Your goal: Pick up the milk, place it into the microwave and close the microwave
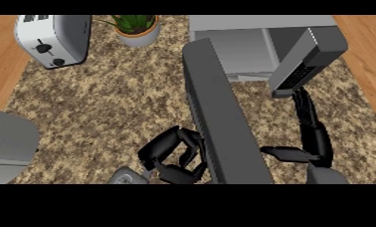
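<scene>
Judging milk unseen and microwave (249,52) door (220,121) open: my left hand (172,156) curls empty against it, right hand (308,131) extended, released, closing left.

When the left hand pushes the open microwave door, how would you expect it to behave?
The microwave door is a long flat panel, so probably stiff. Hinged at the microwave, it should swing rather than slide. The curled left hand sits near its free end, likely easing the push.

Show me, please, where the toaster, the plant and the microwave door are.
toaster (53,39): head view, on its silver side.
plant (134,23): head view, on its green leaves.
microwave door (220,116): head view, on the door's dark top edge.
</scene>
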`<action>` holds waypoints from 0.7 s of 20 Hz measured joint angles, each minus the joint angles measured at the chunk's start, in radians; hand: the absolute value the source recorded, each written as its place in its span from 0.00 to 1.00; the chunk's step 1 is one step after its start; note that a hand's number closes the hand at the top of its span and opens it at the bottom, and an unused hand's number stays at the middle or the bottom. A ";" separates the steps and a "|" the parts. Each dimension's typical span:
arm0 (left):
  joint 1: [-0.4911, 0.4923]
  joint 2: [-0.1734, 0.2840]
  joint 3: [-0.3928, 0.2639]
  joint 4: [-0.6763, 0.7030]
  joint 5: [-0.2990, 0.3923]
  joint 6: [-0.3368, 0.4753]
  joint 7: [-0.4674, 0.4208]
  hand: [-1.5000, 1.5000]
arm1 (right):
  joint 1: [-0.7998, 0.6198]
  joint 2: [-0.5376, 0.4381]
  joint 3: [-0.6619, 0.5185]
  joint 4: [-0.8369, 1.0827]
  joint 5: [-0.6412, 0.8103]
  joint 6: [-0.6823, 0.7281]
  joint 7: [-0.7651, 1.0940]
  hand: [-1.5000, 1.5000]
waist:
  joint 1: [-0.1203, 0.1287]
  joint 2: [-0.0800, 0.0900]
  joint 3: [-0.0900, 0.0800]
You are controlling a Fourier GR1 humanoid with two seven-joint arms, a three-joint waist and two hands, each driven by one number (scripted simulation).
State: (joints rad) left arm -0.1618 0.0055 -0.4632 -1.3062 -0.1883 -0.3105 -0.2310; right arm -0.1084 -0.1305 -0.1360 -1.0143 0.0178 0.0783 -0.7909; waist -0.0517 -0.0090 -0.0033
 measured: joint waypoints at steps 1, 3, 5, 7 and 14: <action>-0.011 0.001 -0.038 0.014 0.015 0.024 0.011 1.00 | 0.031 -0.005 0.002 -0.048 -0.009 0.008 0.017 0.00 | -0.001 0.001 0.000; -0.032 0.001 -0.102 0.056 0.023 0.069 -0.010 1.00 | 0.083 -0.015 0.006 -0.159 -0.027 0.018 0.068 0.00 | -0.005 0.001 0.000; -0.067 0.000 -0.173 0.100 0.036 0.126 -0.015 1.00 | 0.143 -0.026 0.007 -0.249 -0.046 0.037 0.092 0.00 | -0.005 0.003 0.000; -0.096 0.000 -0.245 0.136 0.070 0.213 -0.019 1.00 | 0.196 -0.032 0.009 -0.337 -0.072 0.061 0.117 0.00 | -0.011 0.005 0.000; -0.231 0.008 -0.421 0.205 0.259 0.492 0.020 1.00 | 0.282 -0.081 0.000 -0.554 -0.185 0.167 0.226 0.00 | -0.040 0.014 0.000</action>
State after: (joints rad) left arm -0.3926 0.0139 -0.8846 -1.1015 0.0708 0.1814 -0.2106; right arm 0.1735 -0.2112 -0.1357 -1.5683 -0.1671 0.2453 -0.5645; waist -0.0919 0.0048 -0.0037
